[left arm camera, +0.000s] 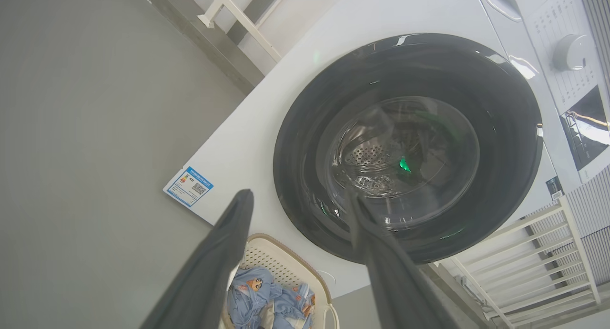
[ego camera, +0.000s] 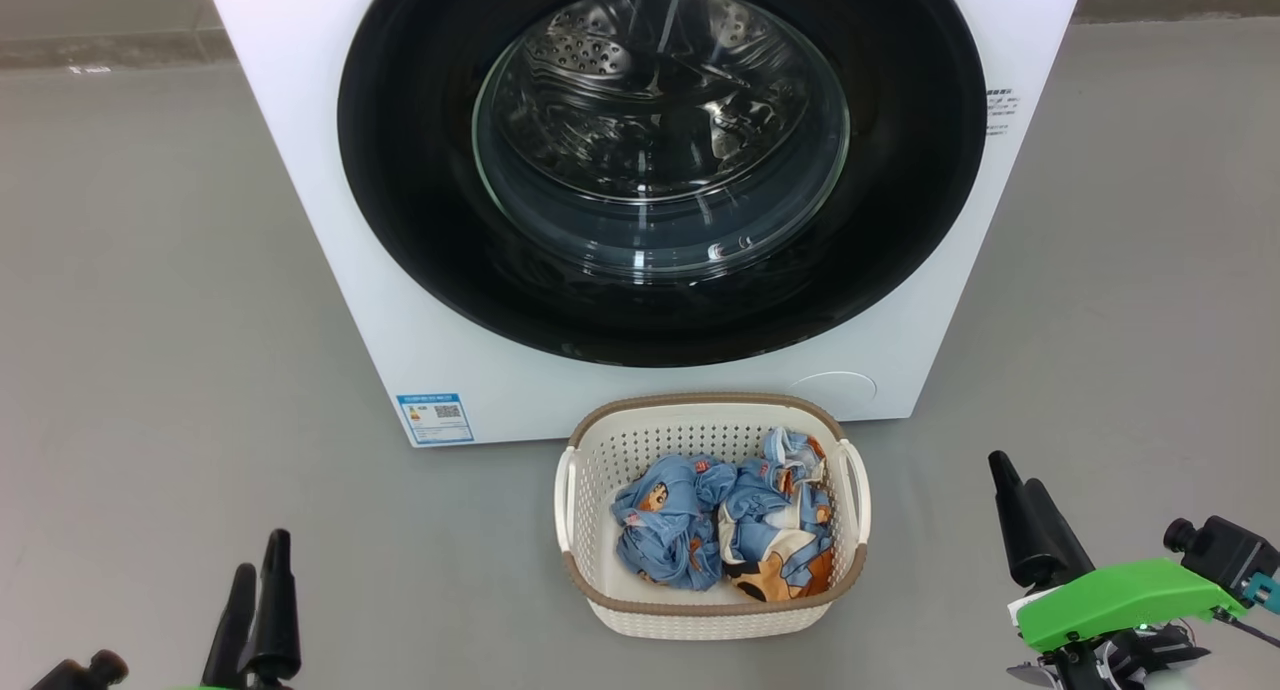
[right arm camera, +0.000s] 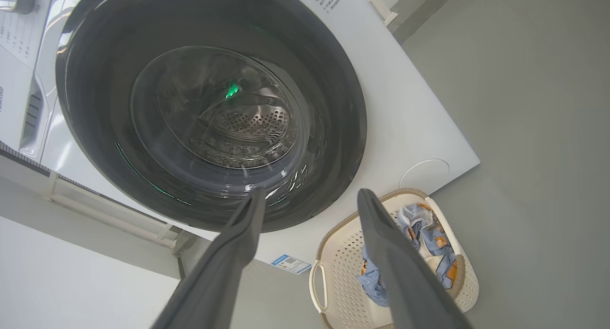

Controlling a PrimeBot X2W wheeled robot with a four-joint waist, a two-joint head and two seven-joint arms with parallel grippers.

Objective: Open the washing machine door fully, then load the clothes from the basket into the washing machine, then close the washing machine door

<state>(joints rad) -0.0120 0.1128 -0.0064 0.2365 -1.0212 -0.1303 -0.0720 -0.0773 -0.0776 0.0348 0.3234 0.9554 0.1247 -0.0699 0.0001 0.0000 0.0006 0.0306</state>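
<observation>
While it's shut, door faces basket.

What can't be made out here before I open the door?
- Head view: the washing machine is cut off at the top by the frame edge.
- All views: the door shows no clear handle or catch; its black ring is glossy.
- Head view: reflections hide part of the drum.
- Head view: the clothes are bunched in the basket, count unclear.
- Head view: the label print is too small.
</observation>
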